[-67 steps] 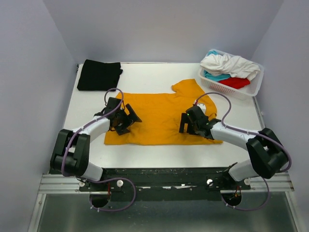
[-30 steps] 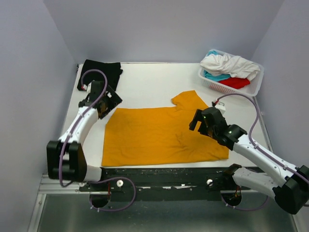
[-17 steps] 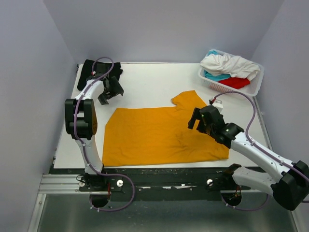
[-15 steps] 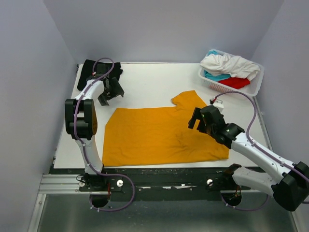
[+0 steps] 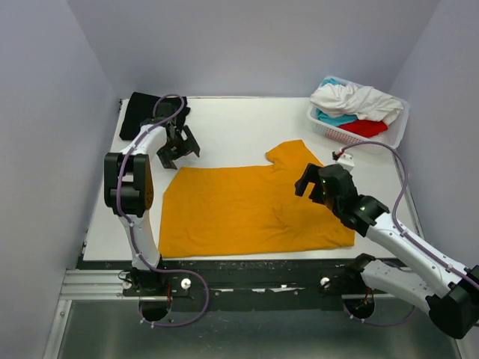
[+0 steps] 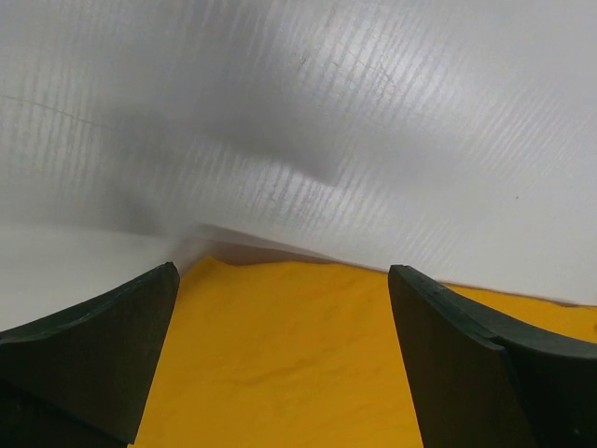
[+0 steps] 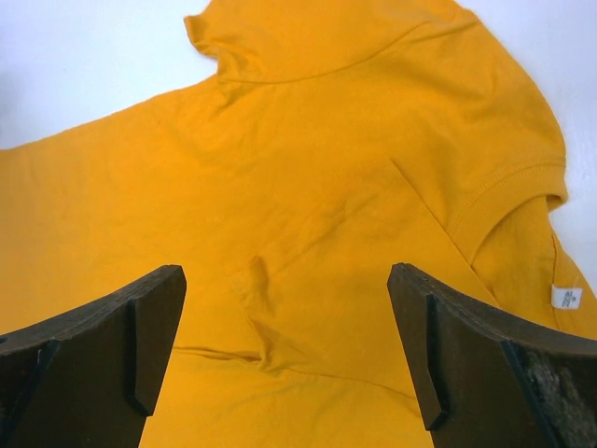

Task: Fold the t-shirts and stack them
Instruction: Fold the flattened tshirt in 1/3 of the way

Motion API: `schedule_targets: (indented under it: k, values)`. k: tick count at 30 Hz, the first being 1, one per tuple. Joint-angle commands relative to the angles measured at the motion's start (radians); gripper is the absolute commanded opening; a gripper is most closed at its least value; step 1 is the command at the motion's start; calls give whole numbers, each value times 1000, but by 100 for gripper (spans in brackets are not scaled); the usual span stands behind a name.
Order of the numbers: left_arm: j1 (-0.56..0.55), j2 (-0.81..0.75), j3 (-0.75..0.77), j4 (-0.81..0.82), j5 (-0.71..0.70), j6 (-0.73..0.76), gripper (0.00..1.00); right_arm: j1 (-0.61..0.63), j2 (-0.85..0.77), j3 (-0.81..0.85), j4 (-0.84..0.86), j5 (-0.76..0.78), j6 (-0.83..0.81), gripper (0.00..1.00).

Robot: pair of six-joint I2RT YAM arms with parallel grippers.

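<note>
A mustard-orange t-shirt (image 5: 251, 209) lies spread flat on the white table (image 5: 239, 123), with one sleeve (image 5: 293, 153) pointing to the back. A black t-shirt (image 5: 146, 112) sits folded at the back left corner. My left gripper (image 5: 179, 148) is open just behind the orange shirt's far left corner; in the left wrist view that gripper (image 6: 282, 280) has the orange cloth's edge under its wide jaws. My right gripper (image 5: 310, 185) hovers open above the shirt's right part. In the right wrist view this gripper (image 7: 284, 275) frames a small wrinkle (image 7: 256, 322).
A white lattice basket (image 5: 338, 136) at the back right holds a white shirt (image 5: 352, 97), a teal one (image 5: 333, 117) and a red one (image 5: 364, 127). Grey walls close in the table on three sides. A white label (image 7: 566, 297) shows by the collar.
The left arm has swung back toward the black shirt, and its gripper has then shifted right to the orange shirt's far left corner. The right gripper has risen. Both stayed open.
</note>
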Motion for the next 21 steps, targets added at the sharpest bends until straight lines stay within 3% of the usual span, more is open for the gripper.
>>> schedule_targets:
  k: [1, 6, 11, 15, 21]
  values:
    - [-13, -32, -12, -30, 3, -2, 98, 1, 39, -61, 164, 11, -82, 100]
    - [-13, -28, -8, -39, 4, -2, 99, 2, 335, 10, 284, -50, -57, 100]
    - [-13, -29, -8, -38, 6, -2, 99, -6, 529, 39, 303, -47, 8, 100]
    - [-14, -31, -8, -40, 9, -2, 99, -63, 591, 3, 279, -39, 51, 100]
    - [-14, -45, -28, -33, 12, -28, 99, -153, 551, -41, 249, -7, 17, 100]
